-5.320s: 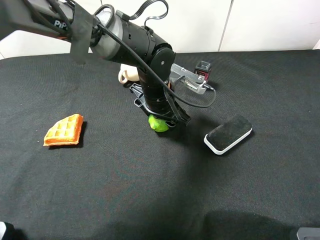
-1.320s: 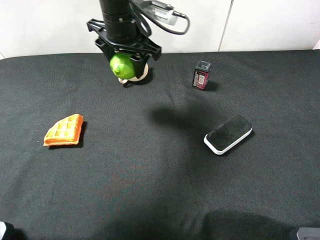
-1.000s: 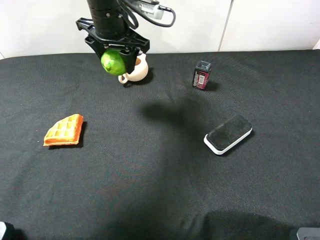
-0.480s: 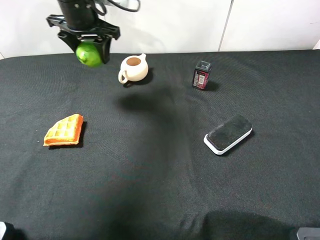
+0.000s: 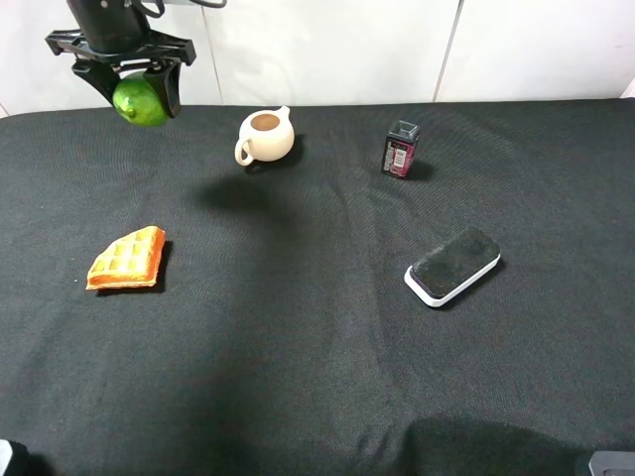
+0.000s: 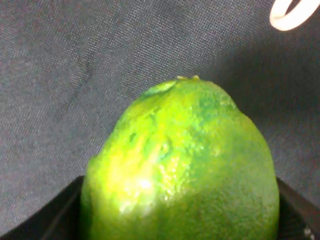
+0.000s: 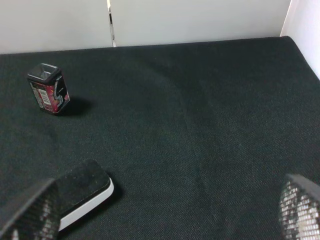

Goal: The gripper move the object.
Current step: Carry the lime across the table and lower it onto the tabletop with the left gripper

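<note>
Skin of round bright-green lime [image 6: 180,165] is looking glossy & dimpled. Black bench cloth [image 5: 298,377] is reading matt, fine-woven. Small cream teapot [image 5: 266,136] is shining smooth, prob. glazed ceramic. Orange waffle piece [image 5: 127,258] is looking rough, gridded. Black-topped white oblong block [image 5: 452,266] is showing fuzzy matt top, smooth plastic-like base.

Cream teapot [image 5: 266,136], orange waffle [image 5: 127,258], small dark box [image 5: 400,148], black-topped eraser [image 5: 452,266] — apart on black cloth [image 5: 298,377].

A black-clothed table [image 5: 298,397] bears 4 things: waffle piece [image 5: 126,259]; cream teapot [image 5: 265,136]; small dark box [image 5: 400,148]; black-and-white eraser [image 5: 452,266].
</note>
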`<control>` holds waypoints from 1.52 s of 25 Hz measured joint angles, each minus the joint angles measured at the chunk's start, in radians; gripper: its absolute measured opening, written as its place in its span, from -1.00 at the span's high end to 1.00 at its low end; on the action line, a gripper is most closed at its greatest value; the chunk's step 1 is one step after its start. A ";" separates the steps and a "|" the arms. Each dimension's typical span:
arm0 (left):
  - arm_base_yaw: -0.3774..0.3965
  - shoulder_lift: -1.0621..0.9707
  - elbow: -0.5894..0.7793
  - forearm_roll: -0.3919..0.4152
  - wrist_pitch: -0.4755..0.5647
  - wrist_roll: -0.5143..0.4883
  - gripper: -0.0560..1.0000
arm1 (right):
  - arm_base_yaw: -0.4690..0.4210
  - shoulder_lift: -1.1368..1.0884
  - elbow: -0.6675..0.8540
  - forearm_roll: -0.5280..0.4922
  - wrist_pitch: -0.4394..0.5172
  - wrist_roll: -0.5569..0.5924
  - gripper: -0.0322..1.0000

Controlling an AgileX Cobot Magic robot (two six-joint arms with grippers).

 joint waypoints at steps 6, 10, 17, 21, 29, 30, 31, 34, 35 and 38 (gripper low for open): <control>0.001 0.000 0.091 -0.006 -0.028 0.000 -0.31 | 0.000 0.000 0.000 0.000 0.000 0.000 -0.34; 0.001 -0.002 0.170 -0.006 -0.072 0.000 -0.31 | 0.000 0.000 0.000 0.000 0.000 0.000 -0.34; 0.009 -0.067 0.338 0.015 -0.217 0.000 -0.31 | 0.000 0.000 0.000 0.000 0.000 0.000 -0.34; 0.019 -0.086 0.417 0.016 -0.281 0.000 -0.31 | 0.000 0.000 0.000 0.000 0.000 0.000 -0.34; 0.022 -0.087 0.548 0.017 -0.410 0.000 -0.31 | 0.000 0.000 0.000 0.000 0.000 0.000 -0.34; 0.022 -0.087 0.556 0.017 -0.420 0.000 -0.31 | 0.000 0.000 0.000 0.000 0.000 0.000 -0.34; 0.023 -0.087 0.566 0.017 -0.435 0.000 -0.31 | 0.000 0.000 0.000 0.000 0.000 0.000 -0.34; 0.028 -0.087 0.582 0.016 -0.458 0.000 -0.31 | 0.000 0.000 0.000 0.000 0.000 0.000 -0.34; 0.032 -0.087 0.588 0.016 -0.469 0.000 -0.31 | 0.000 0.000 0.000 0.000 0.000 0.000 -0.34; 0.046 -0.087 0.611 0.016 -0.499 0.000 -0.31 | 0.000 0.000 0.000 0.000 0.000 0.000 -0.34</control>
